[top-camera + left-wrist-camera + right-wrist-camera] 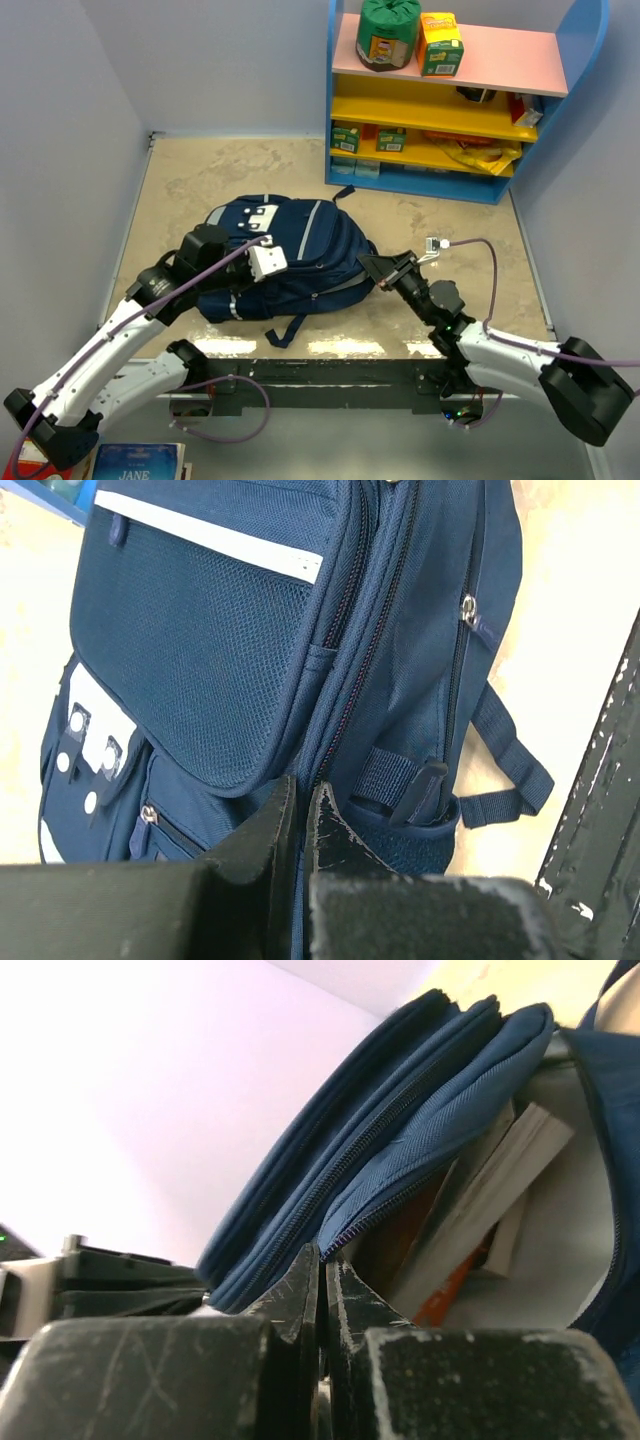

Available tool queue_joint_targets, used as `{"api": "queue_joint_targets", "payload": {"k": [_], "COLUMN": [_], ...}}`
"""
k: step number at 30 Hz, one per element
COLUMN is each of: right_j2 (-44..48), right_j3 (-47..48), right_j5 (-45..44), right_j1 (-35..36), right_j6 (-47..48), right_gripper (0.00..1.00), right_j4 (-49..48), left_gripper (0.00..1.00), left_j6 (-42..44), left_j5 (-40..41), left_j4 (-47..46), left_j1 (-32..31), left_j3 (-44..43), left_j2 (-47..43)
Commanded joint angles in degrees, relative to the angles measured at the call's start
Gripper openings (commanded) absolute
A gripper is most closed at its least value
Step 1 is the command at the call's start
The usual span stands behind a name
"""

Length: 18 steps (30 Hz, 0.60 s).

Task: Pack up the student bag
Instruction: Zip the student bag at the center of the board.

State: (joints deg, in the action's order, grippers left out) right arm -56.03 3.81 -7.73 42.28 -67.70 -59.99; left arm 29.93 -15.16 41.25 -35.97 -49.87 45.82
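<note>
Fingers closed on both: left gripper at 9 o'clock of bag, right gripper at its 3 o'clock mouth; bag mid-table, books inside, unzipped, so zipping likely remains.

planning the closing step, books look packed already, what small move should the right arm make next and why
Probably slide the right fingers along the zipper edge to start closing the student bag. Books already sit inside, the compartment gapes just above those shut fingers, and the left fingers, also shut, sit at the bag's side seam. Whether a zipper pull is pinched cannot be told.
</note>
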Motion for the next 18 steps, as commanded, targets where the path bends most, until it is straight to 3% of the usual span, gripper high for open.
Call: {"api": "queue_joint_targets", "payload": {"k": [1, 3, 4, 6, 12, 14, 18], "right_j2": [7.40, 9.26, 10.84, 12.34, 13.14, 12.53, 11.12], "right_j3": [7.16, 10.76, 12.08, 16.56, 25.80, 26.95, 27.21], "right_j5": [-4.74, -6.94, -7.82, -10.20, -3.02, -1.59, -11.32], "right_j1": [-1.33, -1.50, -1.50, -1.41, -0.98, 2.17, 16.22], "right_j6": [9.16, 13.79, 14.96, 18.20, 27.08, 27.88, 27.10], "right_gripper": [0.19, 0.35, 0.52, 0.63, 0.66, 0.66, 0.66], "right_j4": [20.96, 27.00, 33.03, 39.04, 53.03, 57.16, 62.96], "left_gripper": [0.00, 0.00, 0.00, 0.00, 0.00, 0.00, 0.00], "left_j6": [-2.42, -2.42, -2.34, -2.60, -3.04, -3.13, -3.04], "left_j5": [4.96, 4.53, 3.57, 2.68, 0.66, -0.04, -0.75], "left_j4": [-5.48, -5.57, -5.57, -5.75, -7.06, -7.77, -8.91], "left_j1": [2.04, 2.04, 2.04, 2.04, 2.04, 2.04, 1.86], "left_j3": [-0.94, -0.41, -0.23, 0.56, 1.09, 0.74, -0.05], "left_j2": [-2.32, -2.58, -2.41, -1.88, 1.45, 2.34, 6.28]}}
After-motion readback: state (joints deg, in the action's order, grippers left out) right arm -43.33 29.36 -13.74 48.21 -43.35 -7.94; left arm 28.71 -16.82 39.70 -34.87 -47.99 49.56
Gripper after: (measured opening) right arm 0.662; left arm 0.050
